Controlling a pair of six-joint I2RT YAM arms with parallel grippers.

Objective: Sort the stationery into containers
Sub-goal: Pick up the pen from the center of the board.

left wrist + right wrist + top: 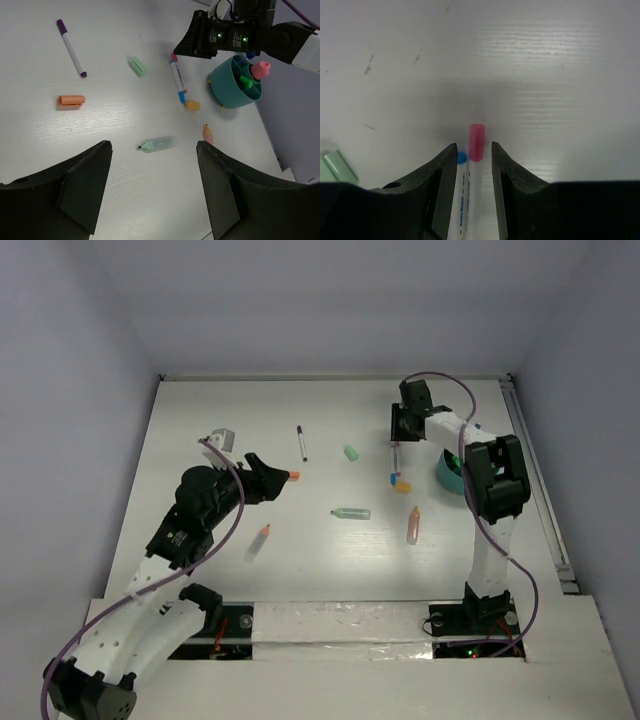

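My right gripper [397, 444] [471, 146] points down at the table, its jaws a narrow gap apart around the ends of two thin pens lying side by side: a pink-capped pen [477, 142] and a blue-capped pen [461, 159]. A small gap shows beside the pink cap. The pens [177, 80] run toward a small orange cap near the round teal tub [230, 92] [447, 476], which holds a pink-capped tube [261, 70] and a green piece [245, 81]. My left gripper [272, 481] [153, 145] is wide open and empty above the table, just left of an orange cap [294, 476] [71, 100].
On the table lie a purple-capped pen [302, 443] [71, 48], a green cap [351, 453] [138, 66], a pale-green marker [352, 513] [159, 144], a salmon marker [413, 525], an orange marker [262, 538] and a small orange cap [403, 486] [192, 105].
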